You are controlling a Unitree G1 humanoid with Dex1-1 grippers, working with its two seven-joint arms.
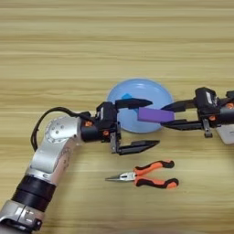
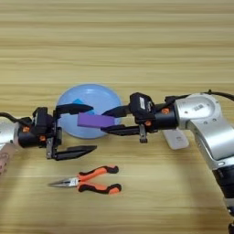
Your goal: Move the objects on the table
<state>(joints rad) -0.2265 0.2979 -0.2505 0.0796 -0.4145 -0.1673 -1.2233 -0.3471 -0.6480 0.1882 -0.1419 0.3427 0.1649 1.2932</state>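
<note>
The wooden table [image 1: 114, 45] carries a blue plate [image 1: 155, 91]. The right gripper [image 2: 109, 121] clasps the purple block [image 2: 96, 120] above the plate's edge. The left gripper [image 1: 148, 123] waits beside it, spread wide. Lower the block gently, clear of the pliers [image 1: 146, 175] below.

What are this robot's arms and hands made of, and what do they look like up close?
Both arms are silver-grey metal shells with black bands. The left arm carries a looping black cable by its round joint. Each wrist is black with small orange spots. The left hand and right hand each end in two slim, pointed black fingers.
</note>
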